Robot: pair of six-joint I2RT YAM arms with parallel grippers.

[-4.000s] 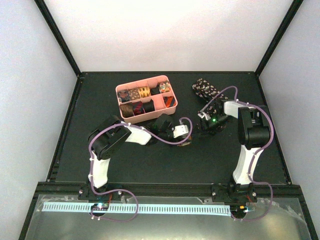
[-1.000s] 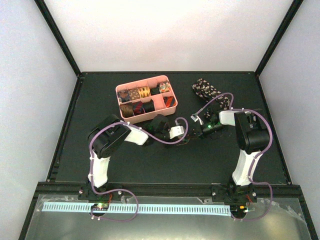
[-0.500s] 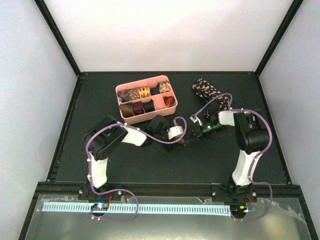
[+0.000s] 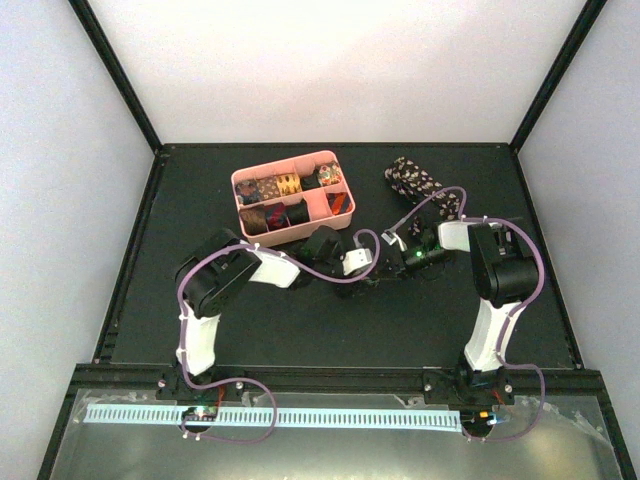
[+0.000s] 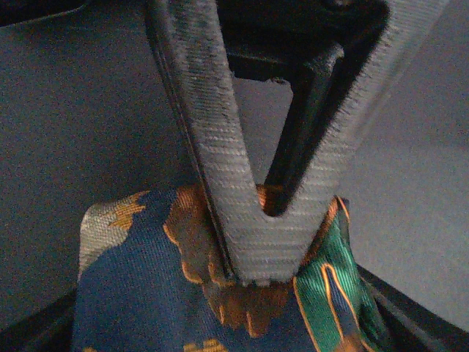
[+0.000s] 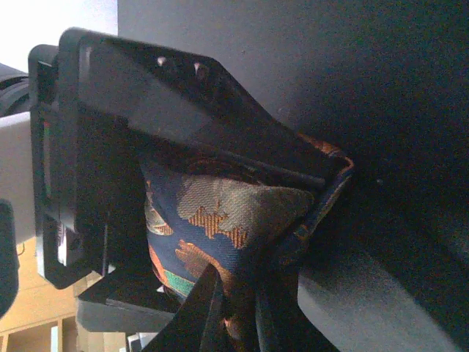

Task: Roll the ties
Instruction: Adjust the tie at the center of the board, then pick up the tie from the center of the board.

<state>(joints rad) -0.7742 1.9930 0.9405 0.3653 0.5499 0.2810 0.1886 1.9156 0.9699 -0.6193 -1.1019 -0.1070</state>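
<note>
patterned tie fabric: woven, slightly glossy cloth [image 5: 139, 293] in blue with orange-brown shapes and a green patch outlined in orange; bunched into soft folds, not flat.
left end effector: ribbed grey fingers meet in a narrow v [image 5: 267, 253], clenched on the top edge of the patterned tie.
right end effector: two dark fingers [image 6: 238, 290] come up from below with a fold of the same cloth pinched between them.
tie relative to end effectors: held between both, which sit tip to tip just right of the counter's middle; the cloth bulges out below the left fingers.
patterned tie axis: cannot tell, since the bundle is crumpled and mostly hidden in the top view.
speckled tie: black with small pale flecks [image 4: 412, 180], a long narrow band lying flat, running diagonally from far left to near right, its near end by the right arm.
pink tray: smooth plastic, divided [image 4: 345, 203], on the far left part of the counter, holding rolled ties [image 4: 270, 188].
counter: dark matte surface [image 4: 300, 320].
</note>
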